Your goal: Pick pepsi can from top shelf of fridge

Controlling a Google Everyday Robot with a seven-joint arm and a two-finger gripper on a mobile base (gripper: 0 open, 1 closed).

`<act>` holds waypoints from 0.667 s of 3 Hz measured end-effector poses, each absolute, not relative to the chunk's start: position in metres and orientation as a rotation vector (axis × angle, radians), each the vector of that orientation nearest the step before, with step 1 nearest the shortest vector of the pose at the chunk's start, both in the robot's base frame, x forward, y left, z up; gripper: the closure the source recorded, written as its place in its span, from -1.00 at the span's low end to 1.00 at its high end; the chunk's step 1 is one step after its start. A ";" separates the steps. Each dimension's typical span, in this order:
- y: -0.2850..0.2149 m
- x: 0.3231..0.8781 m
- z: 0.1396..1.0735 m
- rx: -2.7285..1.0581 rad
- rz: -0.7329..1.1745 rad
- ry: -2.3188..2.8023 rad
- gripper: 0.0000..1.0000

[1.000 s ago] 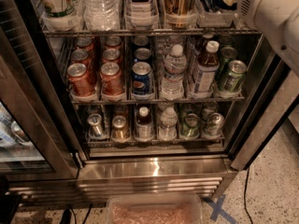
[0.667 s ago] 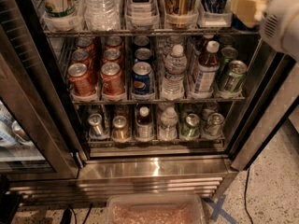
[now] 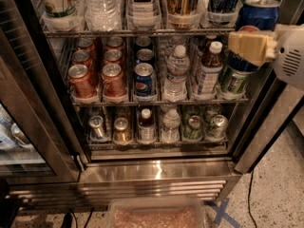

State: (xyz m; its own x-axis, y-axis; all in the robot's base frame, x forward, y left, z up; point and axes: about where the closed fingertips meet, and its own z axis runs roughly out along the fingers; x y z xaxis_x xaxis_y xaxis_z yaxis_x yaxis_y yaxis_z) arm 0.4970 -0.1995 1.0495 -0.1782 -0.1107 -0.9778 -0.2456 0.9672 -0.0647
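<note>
My gripper (image 3: 251, 46) sits at the right edge of the fridge (image 3: 156, 171) opening, just below the right end of the top shelf (image 3: 142, 33). Its cream finger (image 3: 247, 45) is pressed flat across the front of the pepsi can (image 3: 259, 17). The second finger is hidden behind the can, but nothing stands under the can, so I read the grip as closed and carrying it.

In this one camera view, what changed over the last second is height and position. The finger was up at the top shelf's right end, against the drinks there, and now it hangs lower with the tall blue can in it. The can's silver rim is level with the cup holders (image 3: 221, 17), and its lower body overlaps the green can (image 3: 232, 80) on the rack below. I judge that the can has left its holder, so the pick is nearly done. What remains is backing clear of the door frame.

The arm comes in from the right edge. Its white wrist housing (image 3: 290, 56) is level, and the finger points left into the fridge, roughly horizontal.
</note>
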 end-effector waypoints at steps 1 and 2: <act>-0.185 0.491 1.036 -0.310 0.177 1.805 1.00; -0.185 0.491 1.036 -0.310 0.177 1.805 1.00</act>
State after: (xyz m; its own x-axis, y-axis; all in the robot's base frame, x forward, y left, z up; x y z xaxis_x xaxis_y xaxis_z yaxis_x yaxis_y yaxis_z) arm 0.4909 -0.1847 1.0361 -0.2296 -0.1162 -0.9663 -0.3017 0.9525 -0.0428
